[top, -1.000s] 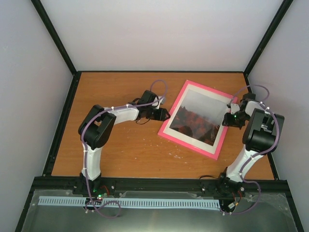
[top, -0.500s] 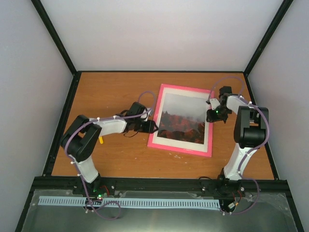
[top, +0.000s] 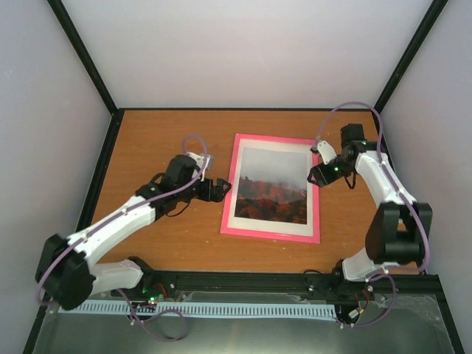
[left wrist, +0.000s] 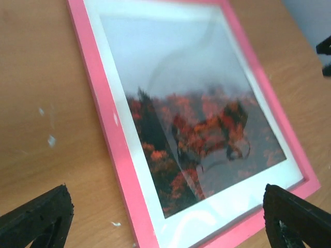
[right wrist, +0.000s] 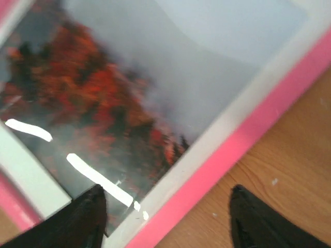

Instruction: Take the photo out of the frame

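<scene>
The pink frame (top: 240,141) lies face up in the middle of the table, with the photo (top: 273,186) of misty sky and red-orange trees behind its glass, inside a white mat. My left gripper (top: 223,189) is open and empty at the frame's left edge. My right gripper (top: 316,175) is open and empty over the frame's right edge. In the left wrist view the frame (left wrist: 116,155) and photo (left wrist: 196,113) fill the picture between my wide-spread fingers (left wrist: 39,219). In the right wrist view my fingers (right wrist: 85,217) straddle the frame's border (right wrist: 232,150).
The wooden table (top: 162,133) is walled by black posts and white panels. A black rail (top: 243,280) runs along the near edge.
The frame has turned from a tilted pose to nearly square with the table and slid left. Both arms have swung with it, the left arm stretching out low, the right reaching in.
</scene>
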`<state>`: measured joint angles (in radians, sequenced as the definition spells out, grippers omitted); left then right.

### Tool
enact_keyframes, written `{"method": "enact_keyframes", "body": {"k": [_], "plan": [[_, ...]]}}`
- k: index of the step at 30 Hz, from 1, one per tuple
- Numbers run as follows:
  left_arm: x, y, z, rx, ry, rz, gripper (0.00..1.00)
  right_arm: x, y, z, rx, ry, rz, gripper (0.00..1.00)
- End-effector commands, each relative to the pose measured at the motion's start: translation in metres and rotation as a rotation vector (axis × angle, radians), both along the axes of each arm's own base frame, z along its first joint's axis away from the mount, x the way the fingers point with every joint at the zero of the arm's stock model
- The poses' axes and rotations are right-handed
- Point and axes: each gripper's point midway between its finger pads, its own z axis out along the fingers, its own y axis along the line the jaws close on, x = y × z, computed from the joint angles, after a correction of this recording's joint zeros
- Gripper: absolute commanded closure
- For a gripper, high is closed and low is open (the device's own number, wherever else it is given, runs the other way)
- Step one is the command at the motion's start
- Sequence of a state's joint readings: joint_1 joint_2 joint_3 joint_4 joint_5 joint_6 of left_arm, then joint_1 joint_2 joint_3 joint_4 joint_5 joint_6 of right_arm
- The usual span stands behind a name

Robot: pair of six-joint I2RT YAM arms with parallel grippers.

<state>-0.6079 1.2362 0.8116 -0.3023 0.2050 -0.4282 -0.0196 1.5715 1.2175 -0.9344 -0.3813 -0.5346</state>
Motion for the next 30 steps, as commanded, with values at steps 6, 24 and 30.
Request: {"method": "enact_keyframes", "body": {"k": [6, 24, 30], "plan": [[0.028, 0.052, 0.067, 0.129, -0.309, 0.217, 0.00, -0.072, 0.081, 0.005, -0.088, -0.212, 0.377, 0.00], [0.025, 0.068, 0.050, 0.230, -0.362, 0.208, 0.00, -0.138, 0.150, -0.058, -0.130, -0.183, 0.866, 0.00], [0.002, 0.051, 0.066, 0.111, -0.459, 0.060, 0.01, -0.138, 0.145, -0.082, -0.206, -0.104, 0.874, 0.31]]}}
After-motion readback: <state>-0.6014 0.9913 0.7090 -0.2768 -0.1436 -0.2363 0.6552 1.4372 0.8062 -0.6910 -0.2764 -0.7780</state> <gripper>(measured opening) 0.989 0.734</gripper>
